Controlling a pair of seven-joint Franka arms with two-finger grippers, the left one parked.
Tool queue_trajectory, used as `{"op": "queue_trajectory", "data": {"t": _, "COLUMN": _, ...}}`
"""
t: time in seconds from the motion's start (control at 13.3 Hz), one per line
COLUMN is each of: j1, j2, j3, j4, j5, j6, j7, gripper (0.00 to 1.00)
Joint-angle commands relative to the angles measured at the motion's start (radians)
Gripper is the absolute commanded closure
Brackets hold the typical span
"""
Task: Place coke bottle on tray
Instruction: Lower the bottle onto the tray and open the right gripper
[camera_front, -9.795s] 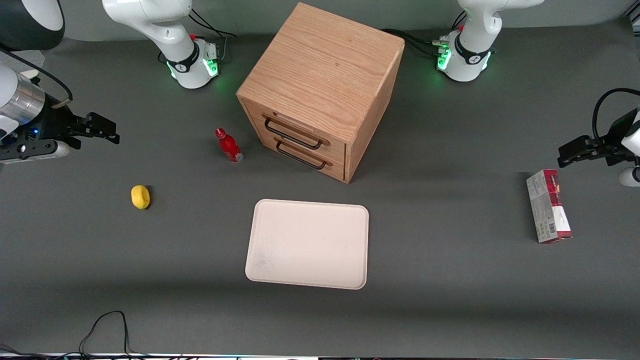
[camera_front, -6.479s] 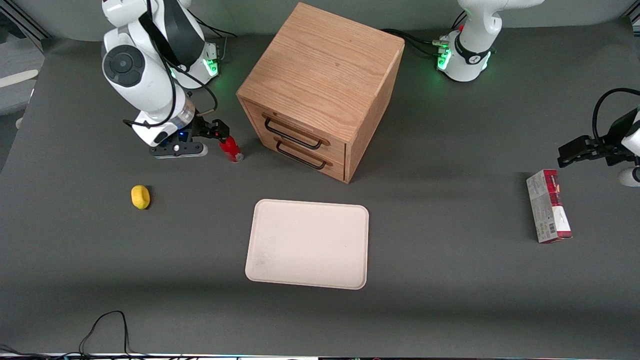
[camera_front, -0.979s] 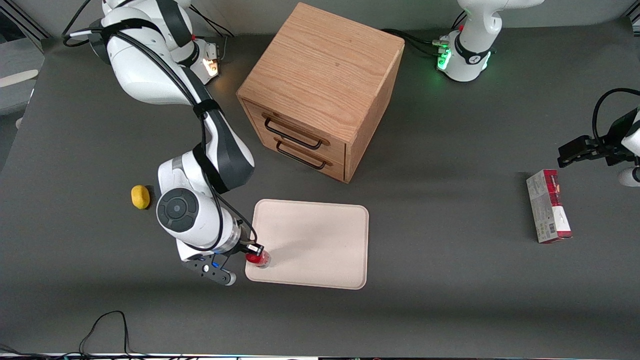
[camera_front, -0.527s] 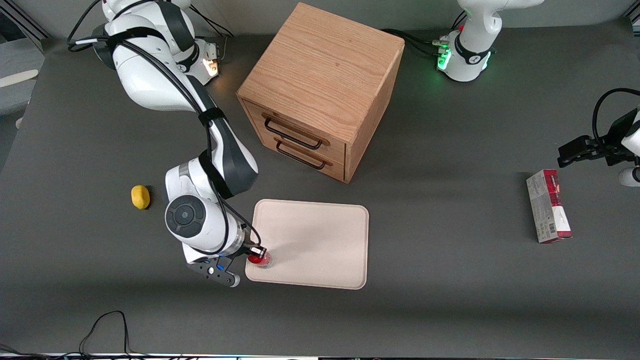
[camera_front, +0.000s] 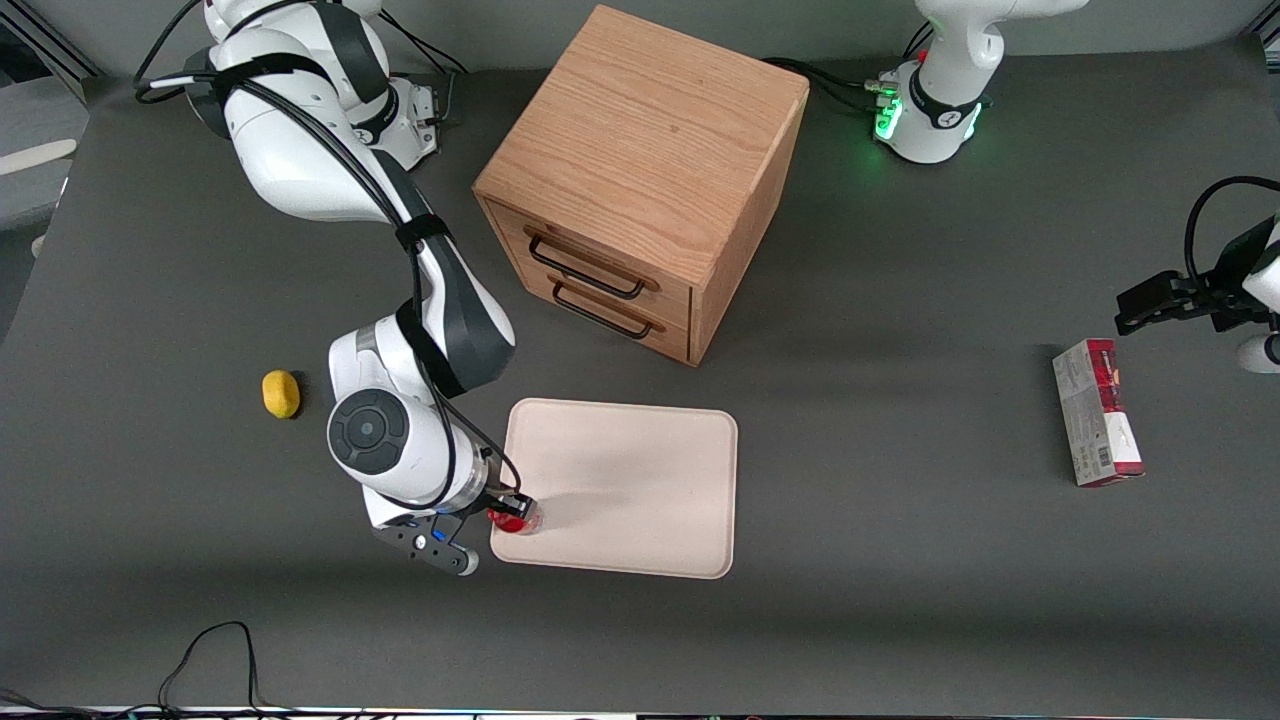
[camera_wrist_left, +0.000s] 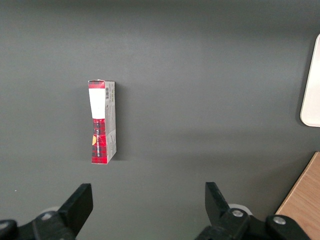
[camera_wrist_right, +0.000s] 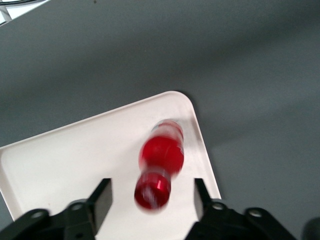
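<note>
**Red bottle drops toward a corner of the tray**

A yellow lemon (camera_front: 281, 394) lies on the dark grey desk (camera_front: 900, 600), toward the working arm's end. It is well apart from everything else.

Next comes the white working arm. It bends down low over the desk, and its hand (camera_front: 508, 506) hangs just over one corner of the tray (camera_front: 640, 500). This is the corner nearest the front camera on the working arm's side. The two black fingers (camera_wrist_right: 102, 197) are spread apart. The coke bottle (camera_front: 515, 519) is between them, and I can see a gap on each side of it in the wrist view. The fingers do not touch it there.

The coke bottle (camera_wrist_right: 161, 162) is small and red, with a red cap and a clear bottom. It is in the air above the tray, close to the rounded corner and the low rim. In the wrist view it looks a bit blurry. The tray (camera_wrist_right: 60, 160) is big, flat and pale pink. Nothing is on it yet.

A wooden cabinet (camera_front: 645, 170) stands farther from the front camera than the tray. It has two drawers with dark handles (camera_front: 585, 270), and both drawers are shut.

Toward the parked arm's end of the desk lies a red-and-grey carton (camera_front: 1097, 412). It lies flat, well apart from the tray. The left wrist view shows the same carton (camera_wrist_left: 102, 121) on the grey desk.
</note>
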Motion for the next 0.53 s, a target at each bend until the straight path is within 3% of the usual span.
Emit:
{"op": "queue_trajectory", "data": {"t": 0.0, "j1": 0.002, "j2": 0.004, "j3": 0.000, "j4": 0.020, "j5": 0.013, "j6": -0.004, "j7": 0.013, "gripper": 0.00}}
{"op": "queue_trajectory", "data": {"t": 0.3, "j1": -0.003, "j2": -0.025, "j3": -0.003, "j4": 0.020, "j5": -0.001, "j6": -0.025, "j7": -0.021, "gripper": 0.00}}
{"op": "queue_trajectory", "data": {"t": 0.45, "j1": -0.007, "j2": -0.066, "j3": -0.005, "j4": 0.020, "j5": 0.001, "j6": -0.127, "j7": -0.113, "gripper": 0.00}}
